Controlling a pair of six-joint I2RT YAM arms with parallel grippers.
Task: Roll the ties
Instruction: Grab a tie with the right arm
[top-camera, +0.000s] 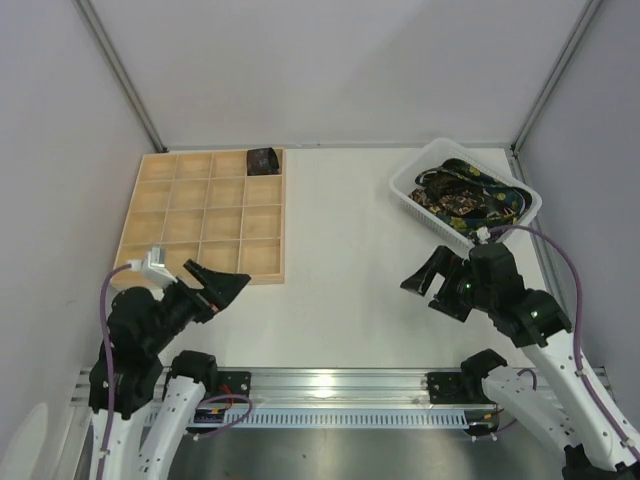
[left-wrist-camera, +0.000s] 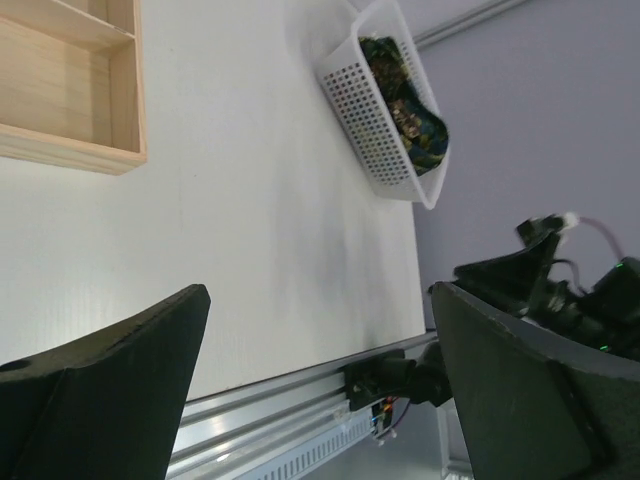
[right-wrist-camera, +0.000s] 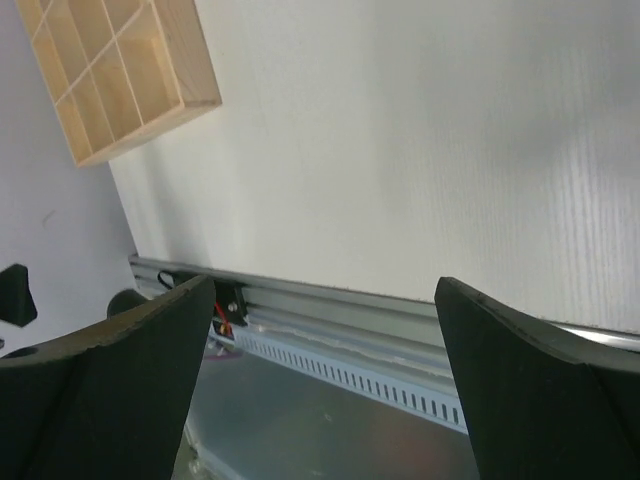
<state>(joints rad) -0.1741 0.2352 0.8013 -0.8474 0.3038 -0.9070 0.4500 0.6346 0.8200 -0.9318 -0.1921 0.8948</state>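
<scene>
**Gripper state**
- The left gripper (top-camera: 224, 287) is held above the white table (top-camera: 340, 250), just beside the near right corner of the wooden grid tray (top-camera: 225, 228). Its jaws are spread wide and nothing is held between them; in the left wrist view bare table surface and the aluminium rail at its near edge are seen between the two dark fingers (left-wrist-camera: 110, 390).
- The right gripper (top-camera: 426, 284) is held above the table, just in front of the white slotted basket (top-camera: 430, 215). Its jaws are likewise spread wide and nothing is gripped. In the right wrist view, the table and the aluminium rail (right-wrist-camera: 350, 320) at its near edge are seen between the fingers.

**Location of the ties**
- One rolled tie (top-camera: 262, 160), dark in colour, is seated in the far right corner compartment of the tray.
- The unrolled ties (top-camera: 465, 195) are piled loosely inside the basket, which is placed at an angle near the far right corner of the table. Dark fabric with gold, green and blue print is visible; the number of ties in the pile cannot be determined.

**Relative positions**
- The tray and the basket are set well apart, with open table surface between them.
- Neither gripper is in contact with a tie.
</scene>
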